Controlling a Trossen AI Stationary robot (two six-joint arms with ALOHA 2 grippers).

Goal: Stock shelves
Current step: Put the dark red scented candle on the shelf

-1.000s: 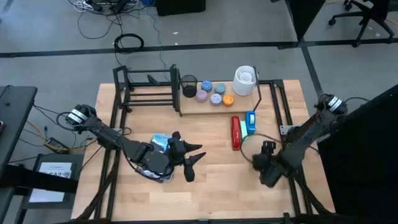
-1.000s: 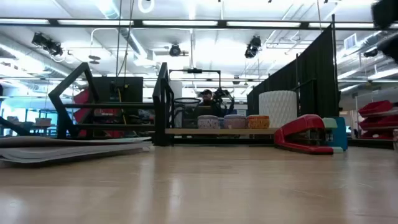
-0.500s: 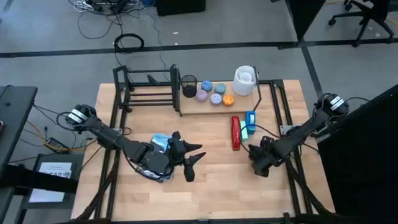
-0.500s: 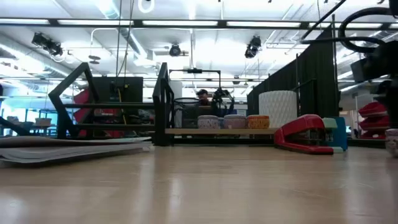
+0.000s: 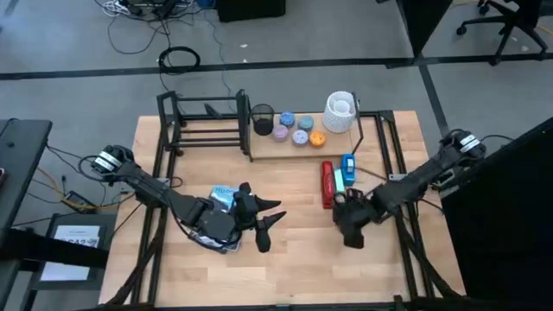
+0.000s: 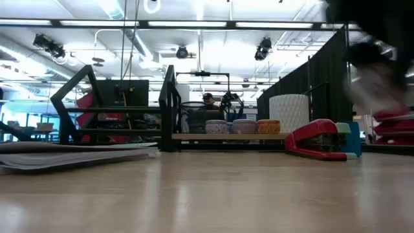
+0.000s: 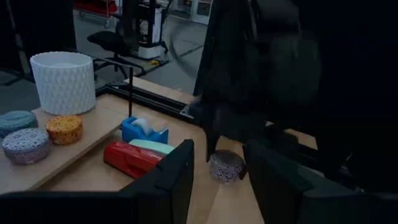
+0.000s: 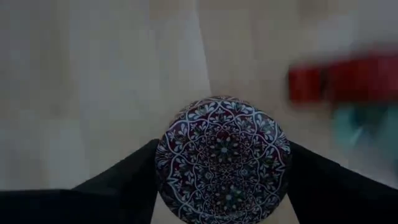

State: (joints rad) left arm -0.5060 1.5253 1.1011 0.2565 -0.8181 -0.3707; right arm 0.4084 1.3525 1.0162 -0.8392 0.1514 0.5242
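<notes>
**Right gripper clamped on a patterned tin near the stapler**

The right gripper point(image 5: 348, 226) was over the tabletop point(image 5: 294, 259), just in front of the red stapler point(image 5: 327, 183). Its two dark fingers point(image 8: 124, 186) were closed against the sides of a small round tin point(image 8: 222, 158) with a dark red, white-patterned lid — one finger on each flank, spread only as wide as the tin itself. In the left wrist view the same tin point(image 7: 226, 166) sat low beneath the dark arm, close to the wood; whether it touched the surface I could not tell.

The left gripper point(image 5: 263, 222) rested at the table's left-centre beside a flat stack of papers point(image 6: 71, 155), its fingers point(image 7: 177, 177) parted with nothing between them.

The shelves point(image 5: 259, 130) stood along the far edge of the table. The barred black rack section point(image 5: 203, 121) was on the left, and the pale wooden board point(image 5: 298, 149) on the right carried a mesh cup point(image 5: 263, 118), five small round tins point(image 5: 294, 130) and a white textured pot point(image 5: 340, 111). In front of the board, beside the stapler, lay a blue tape dispenser point(image 5: 348, 164).
</notes>
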